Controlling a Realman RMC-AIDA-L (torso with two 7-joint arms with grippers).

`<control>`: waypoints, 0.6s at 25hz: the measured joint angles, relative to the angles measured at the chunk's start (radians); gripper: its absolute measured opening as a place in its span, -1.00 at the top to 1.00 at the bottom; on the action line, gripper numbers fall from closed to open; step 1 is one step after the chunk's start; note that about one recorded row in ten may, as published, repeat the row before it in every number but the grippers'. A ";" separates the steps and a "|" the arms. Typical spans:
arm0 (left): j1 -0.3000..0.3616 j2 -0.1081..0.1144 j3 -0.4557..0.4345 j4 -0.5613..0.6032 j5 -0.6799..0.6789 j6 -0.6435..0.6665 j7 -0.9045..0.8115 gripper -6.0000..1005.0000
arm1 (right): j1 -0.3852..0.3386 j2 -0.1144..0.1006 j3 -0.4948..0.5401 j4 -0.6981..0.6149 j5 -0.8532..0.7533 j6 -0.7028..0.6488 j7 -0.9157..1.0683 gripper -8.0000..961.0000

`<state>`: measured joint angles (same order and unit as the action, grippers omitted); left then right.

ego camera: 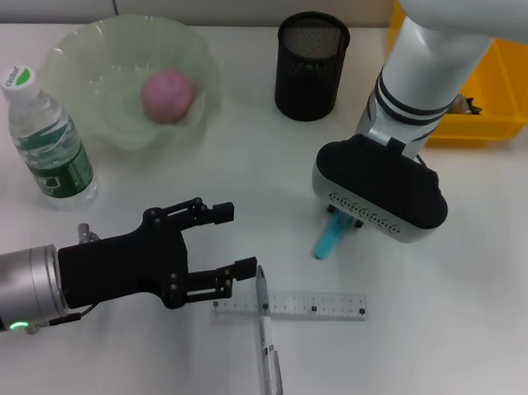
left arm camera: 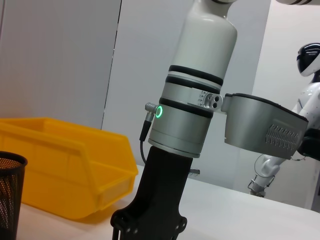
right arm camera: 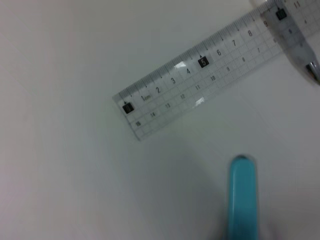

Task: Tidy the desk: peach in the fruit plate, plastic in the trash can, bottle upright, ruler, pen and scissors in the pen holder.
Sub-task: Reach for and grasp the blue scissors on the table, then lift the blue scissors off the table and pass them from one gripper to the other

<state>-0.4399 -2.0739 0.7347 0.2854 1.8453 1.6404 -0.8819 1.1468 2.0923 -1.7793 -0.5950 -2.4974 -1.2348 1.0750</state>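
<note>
Two arms are over the desk. Nearest the robot, the left gripper (ego camera: 228,241) hangs low above the table with its black fingers spread wide and nothing between them. Just beyond its fingertips lies the pen (ego camera: 266,341), which crosses over the clear ruler (ego camera: 291,305); both lie flat. Farther out from the left gripper, the right gripper (ego camera: 348,219) is hidden under its own wrist housing, so whether it is closed cannot be told from here. A teal handle (ego camera: 327,240), probably the scissors, sticks out from beneath it and seems to be in its hold or right under it; the right wrist view shows that same teal tip (right arm camera: 243,197) near the end of the ruler (right arm camera: 200,75).

Beyond both grippers, the pen holder (ego camera: 312,67) stands upright, well apart from the scissors. The peach (ego camera: 168,95) already sits in the fruit plate (ego camera: 96,44), and the bottle (ego camera: 47,138) stands upright beside it. The yellow bin (ego camera: 502,93) is behind the right arm.

The step in hand looks like the scissors. Next calls for a firm hold on the handle, a lift clear of the table, then a carry to the holder's mouth, blades down.
</note>
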 joint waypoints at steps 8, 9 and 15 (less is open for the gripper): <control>0.003 0.000 0.000 0.000 -0.009 0.004 0.000 -0.59 | -0.001 0.000 0.000 -0.004 0.000 -0.008 -0.001 0.24; 0.003 0.000 0.000 0.000 -0.009 0.005 0.000 -0.59 | -0.002 0.000 0.000 -0.006 0.000 -0.009 -0.001 0.25; 0.005 0.001 -0.001 0.000 -0.013 0.006 0.000 -0.59 | -0.002 0.000 0.000 -0.013 0.000 -0.012 -0.002 0.43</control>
<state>-0.4348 -2.0734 0.7336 0.2853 1.8323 1.6465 -0.8821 1.1443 2.0923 -1.7795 -0.6083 -2.4972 -1.2464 1.0734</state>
